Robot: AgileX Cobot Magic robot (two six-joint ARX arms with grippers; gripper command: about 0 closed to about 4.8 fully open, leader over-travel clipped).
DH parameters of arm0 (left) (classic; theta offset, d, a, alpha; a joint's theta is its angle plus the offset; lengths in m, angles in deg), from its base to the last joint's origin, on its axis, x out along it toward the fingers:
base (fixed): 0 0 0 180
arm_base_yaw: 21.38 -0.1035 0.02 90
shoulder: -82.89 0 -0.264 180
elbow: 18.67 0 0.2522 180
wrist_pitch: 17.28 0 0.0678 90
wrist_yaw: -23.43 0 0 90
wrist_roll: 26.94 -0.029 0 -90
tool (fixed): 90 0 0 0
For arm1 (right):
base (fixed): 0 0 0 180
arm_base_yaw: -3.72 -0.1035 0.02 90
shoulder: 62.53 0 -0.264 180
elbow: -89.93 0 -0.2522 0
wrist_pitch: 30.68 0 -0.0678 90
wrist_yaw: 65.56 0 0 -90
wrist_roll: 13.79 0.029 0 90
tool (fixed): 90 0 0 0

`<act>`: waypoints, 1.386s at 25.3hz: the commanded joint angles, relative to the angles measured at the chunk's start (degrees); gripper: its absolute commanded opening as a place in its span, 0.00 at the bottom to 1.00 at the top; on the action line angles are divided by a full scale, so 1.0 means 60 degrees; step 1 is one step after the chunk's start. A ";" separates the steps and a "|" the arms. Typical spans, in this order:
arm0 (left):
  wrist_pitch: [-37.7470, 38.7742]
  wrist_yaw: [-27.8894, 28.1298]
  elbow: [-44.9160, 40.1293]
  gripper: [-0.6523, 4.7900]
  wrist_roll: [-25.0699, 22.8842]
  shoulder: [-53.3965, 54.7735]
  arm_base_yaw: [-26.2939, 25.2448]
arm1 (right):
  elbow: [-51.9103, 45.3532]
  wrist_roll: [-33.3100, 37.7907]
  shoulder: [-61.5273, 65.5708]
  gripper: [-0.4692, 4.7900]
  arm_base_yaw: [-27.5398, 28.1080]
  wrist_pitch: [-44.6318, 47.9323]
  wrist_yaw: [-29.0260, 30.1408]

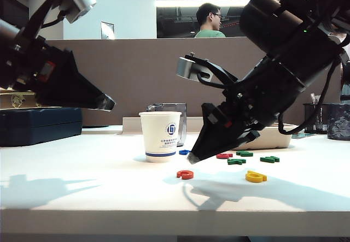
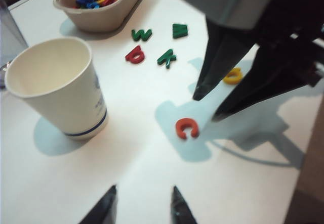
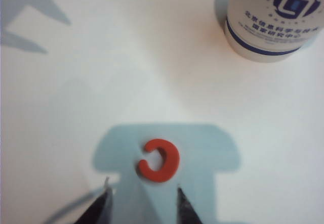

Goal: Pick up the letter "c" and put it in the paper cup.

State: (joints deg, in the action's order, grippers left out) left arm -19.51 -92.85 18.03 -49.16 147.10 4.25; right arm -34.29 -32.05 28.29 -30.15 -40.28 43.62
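The letter "c" [image 1: 185,174] [image 2: 186,128] [image 3: 159,160], small, flat and orange-red, lies on the white table in front of and to the right of the paper cup [image 1: 160,135] [image 2: 61,92] [image 3: 271,21]. The cup stands upright, white with a blue logo and a blue band near its base. My right gripper [image 1: 192,159] [image 2: 206,107] [image 3: 143,188] hangs open just above the "c", pointing down, with nothing between its fingers and its shadow covering the letter. My left gripper [image 1: 111,104] [image 2: 144,187] is open and empty, raised high to the left of the cup.
A beige tray [image 2: 101,16] of loose letters stands behind the right arm. A dark red letter [image 2: 134,55], green letters [image 2: 166,58] and a yellow letter [image 1: 255,177] lie right of the "c". A dark blue case [image 1: 38,124] sits at far left, pen holders [image 1: 314,116] at far right.
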 commanded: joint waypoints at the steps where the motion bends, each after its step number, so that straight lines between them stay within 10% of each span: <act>1: -0.0368 0.0109 0.0029 0.36 -0.0040 0.0029 -0.0011 | 0.0058 0.0051 -0.0015 0.39 -0.0029 0.0211 0.0047; 35: -0.0565 0.0135 0.0029 0.36 -0.0036 0.0069 -0.0011 | 0.0069 0.0331 0.0907 0.39 -0.0029 0.0860 0.0040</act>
State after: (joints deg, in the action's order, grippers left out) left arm -22.15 -91.98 18.05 -49.21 147.40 4.18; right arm -34.07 -30.17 33.78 -30.13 -36.17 43.71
